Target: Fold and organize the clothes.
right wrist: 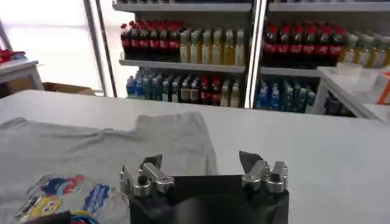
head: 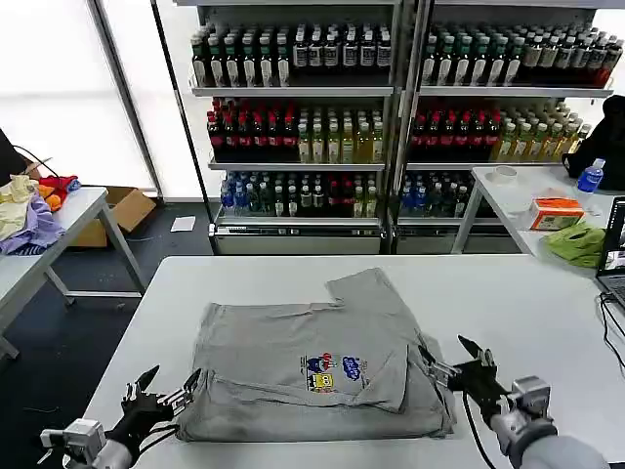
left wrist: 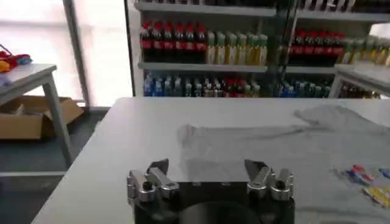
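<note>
1. Grey shirt [head: 312,362] lies partly folded at the middle of your white table [head: 527,293], chest print [head: 335,372] facing up — one sleeve points toward the shelves [head: 391,117].
2. Your left gripper [head: 166,385] sits at the shirt's near left corner, fingers spread, holding nothing.
3. Your right gripper [head: 447,354] sits at the near right edge — also spread and empty.

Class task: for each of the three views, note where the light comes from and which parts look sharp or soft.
Head view: bright windows at upper left wash out; the light grey cotton shirt on the white table looks sharp, evenly lit. Left wrist view: window glare again; left gripper with open jaws is crisp, shirt soft. Right wrist view: right gripper, jaws open, sharp; shelved bottles slightly soft.
</note>
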Tool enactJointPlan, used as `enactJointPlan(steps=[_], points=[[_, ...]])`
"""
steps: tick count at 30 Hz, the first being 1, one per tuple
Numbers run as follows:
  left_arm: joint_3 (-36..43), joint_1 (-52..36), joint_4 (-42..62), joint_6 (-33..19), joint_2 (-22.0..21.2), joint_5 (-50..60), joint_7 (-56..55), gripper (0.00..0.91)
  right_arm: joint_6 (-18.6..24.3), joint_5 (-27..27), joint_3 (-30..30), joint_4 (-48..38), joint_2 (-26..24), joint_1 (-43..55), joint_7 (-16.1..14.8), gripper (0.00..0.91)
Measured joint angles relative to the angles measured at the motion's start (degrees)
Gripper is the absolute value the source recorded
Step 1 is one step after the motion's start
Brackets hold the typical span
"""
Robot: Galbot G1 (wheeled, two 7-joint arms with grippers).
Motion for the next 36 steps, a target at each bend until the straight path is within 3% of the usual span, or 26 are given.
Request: enactJointPlan(steps=[8, 18, 27, 36], points=[[4.38, -10.2, 8.3, -1.23, 3.15, -1.73, 0.86, 0.907, -0.63, 1.06, -7.33, -12.86, -2.48, 16.33, -6.02, 0.907], [10.65, -24.09, 21.11, -1.98, 5.63, -2.37, 2.77, 0.907, -1.0, 0.92, -19.47, -31.42, -1.14, 36.35, -11.87, 0.907], [15.87, -33.59, 31.16, -2.53, 5.77, -2.05, 3.79, 0.907, -1.04, -0.99, -28.19, -47.27, 3.84, 49.54, -14.93, 0.907], [20.61, -38.92, 38.45, -3.28, 7.54, -1.6, 4.99, 0.907, -1.15, -2.05, -31.68, -58.68, 8.9, 55.19, -15.75, 0.907]])
